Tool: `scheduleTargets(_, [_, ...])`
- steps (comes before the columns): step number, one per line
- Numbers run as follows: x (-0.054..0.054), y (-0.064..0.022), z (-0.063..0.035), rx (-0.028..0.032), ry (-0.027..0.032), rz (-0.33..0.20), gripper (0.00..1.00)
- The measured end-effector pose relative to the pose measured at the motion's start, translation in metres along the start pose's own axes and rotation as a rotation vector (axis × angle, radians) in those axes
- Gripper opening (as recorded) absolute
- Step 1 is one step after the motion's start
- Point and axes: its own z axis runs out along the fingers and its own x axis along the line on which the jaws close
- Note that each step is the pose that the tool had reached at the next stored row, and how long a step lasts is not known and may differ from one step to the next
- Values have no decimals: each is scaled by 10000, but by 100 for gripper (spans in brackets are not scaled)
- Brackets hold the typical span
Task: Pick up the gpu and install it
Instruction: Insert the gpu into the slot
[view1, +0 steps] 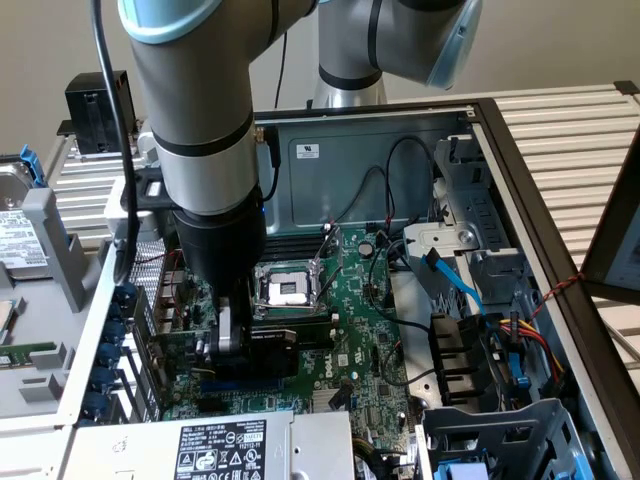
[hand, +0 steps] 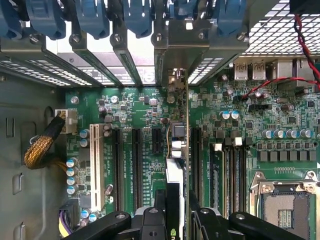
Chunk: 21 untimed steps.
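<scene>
Gripper (hand: 175, 212) low over the motherboard (hand: 145, 165), fingers (hand: 150, 222) partly closed and clamped on the gpu (hand: 176, 150), held edge-on between them. The card stands upright, its thin green edge running from the fingers out to the slot brackets at the rear wall of the case. It sits in line with the expansion slots, between two long black slots (hand: 136, 165); whether its bottom edge is already seated in a slot is hard to tell from here.

In the exterior view the gripper (view1: 232, 335) is down inside the open computer case (view1: 520, 200), with the gpu (view1: 275, 352) showing as a black block just beside the fingers, near the empty processor socket (view1: 285, 290).

Farther out on the board: white slot (hand: 96, 165), braided cable (hand: 42, 147) at the case wall, red wire (hand: 280, 82) across the rear ports.

Blue latches (hand: 135, 17) line the bracket row at the far edge. A power supply (view1: 215, 445) lies at the near edge of the case in the exterior view, the drive cage (view1: 500, 430) to the exterior view's right.
</scene>
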Motion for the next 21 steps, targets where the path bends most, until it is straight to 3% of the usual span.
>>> scheduleTargets(21, [7,0,13,-1,0,-19,27])
